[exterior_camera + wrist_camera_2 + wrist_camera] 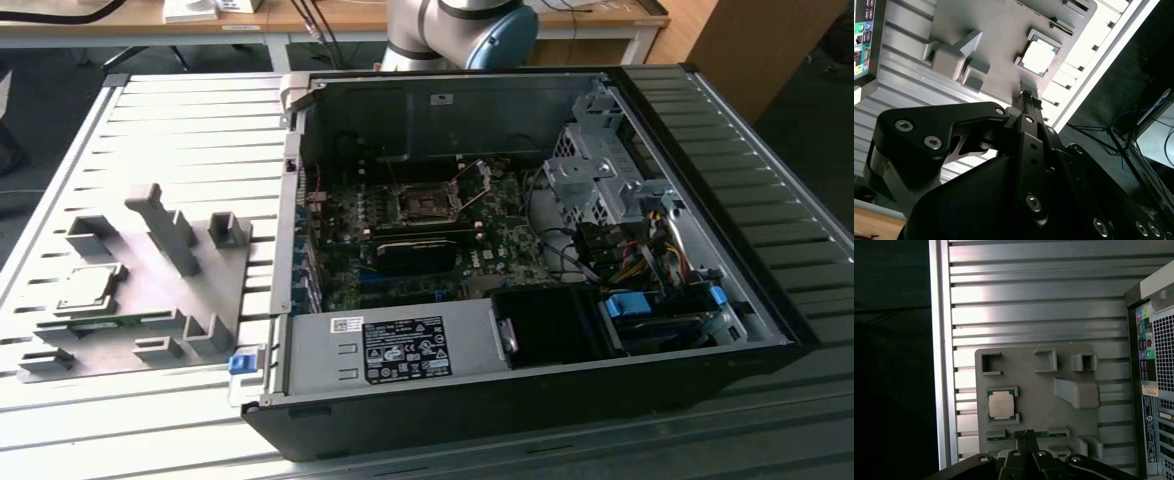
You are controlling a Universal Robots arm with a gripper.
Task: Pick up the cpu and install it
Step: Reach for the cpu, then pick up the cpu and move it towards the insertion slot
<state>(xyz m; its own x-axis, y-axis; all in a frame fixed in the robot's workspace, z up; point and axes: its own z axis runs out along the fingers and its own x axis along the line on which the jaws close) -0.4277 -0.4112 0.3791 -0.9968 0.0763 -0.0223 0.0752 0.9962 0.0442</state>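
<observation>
The gripper [1024, 432] has its two fingers [1020, 438] pressed together at the tips. No gap is visible between them in the first wrist view, and nothing is pinched there. In the second wrist view the gripper [1027, 95] is seen edge-on as one narrow dark bar, and it carries nothing.

In the first wrist view the tips overlap a thin green strip [1054, 433] lying in a slot of the grey plate [1039, 410]. It cannot be told whether they touch it or hang above it.

Just beyond the tips lies the cpu [1002, 405], apart from the gripper. It sits flat in a square recess of the plate, silvery top up, with a thin green rim around it. In the second wrist view the cpu [1038, 56] is just past the finger ends, bright against the grey plate [994, 30].

Raised grey blocks [1076, 392] stand on the plate near the chip.

The plate rests on a ribbed metal table [1029, 290]. Beside it stands the open computer case [1154, 365].

In the exterior view, the cpu [87, 287] is in its recess on the grey plate [147, 300], at the exterior view's left, well apart from the computer case [534, 400] at the exterior view's right. Inside the case, the motherboard [494, 240] lies flat with the dark socket [430, 205] on it. The arm's base [461, 30] is behind the case.
</observation>
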